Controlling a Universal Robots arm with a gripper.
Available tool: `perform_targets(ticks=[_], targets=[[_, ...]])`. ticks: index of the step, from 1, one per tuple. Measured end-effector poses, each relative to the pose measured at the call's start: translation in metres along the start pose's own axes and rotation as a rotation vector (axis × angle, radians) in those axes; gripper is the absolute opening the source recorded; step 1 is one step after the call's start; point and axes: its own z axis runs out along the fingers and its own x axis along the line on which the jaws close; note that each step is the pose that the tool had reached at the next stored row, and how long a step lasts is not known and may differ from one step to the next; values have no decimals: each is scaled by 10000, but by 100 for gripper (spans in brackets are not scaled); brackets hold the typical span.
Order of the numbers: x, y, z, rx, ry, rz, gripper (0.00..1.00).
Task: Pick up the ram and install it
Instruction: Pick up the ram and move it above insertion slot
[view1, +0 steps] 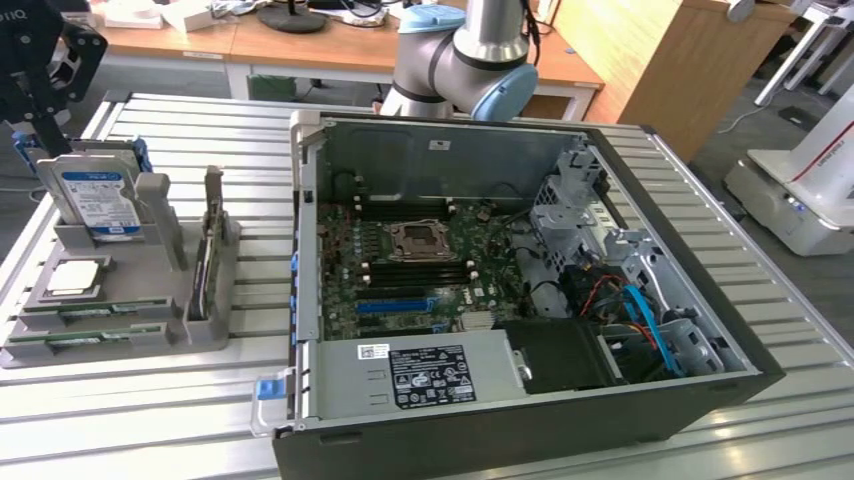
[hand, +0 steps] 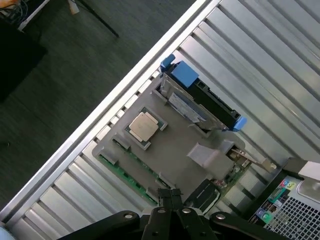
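A grey holder (view1: 160, 335) stands on the slatted table to the exterior view's left of the open computer case (view1: 534, 300). Green ram sticks lie in its front slots (view1: 94, 313), and another thin stick stands on edge in it (view1: 210, 250). In the wrist view one green ram stick (hand: 125, 175) runs along the holder's edge. My gripper (hand: 170, 196) hangs high above the holder, fingers shut with nothing between them. Its black body (view1: 47, 60) sits at the exterior view's upper left. The motherboard (view1: 400, 260) lies exposed inside the case.
The holder also carries a blue-labelled hard drive (view1: 96, 205) standing upright and a square silver CPU (view1: 78, 278). The case's raised walls, power supply (view1: 414, 370) and cables (view1: 641, 310) stand to the exterior view's right. The table edge and dark floor (hand: 60, 90) lie beyond the holder.
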Motion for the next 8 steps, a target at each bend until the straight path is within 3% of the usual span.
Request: perform_targets(ticks=[8], targets=[[0,0,0,-15,29,-650,11]])
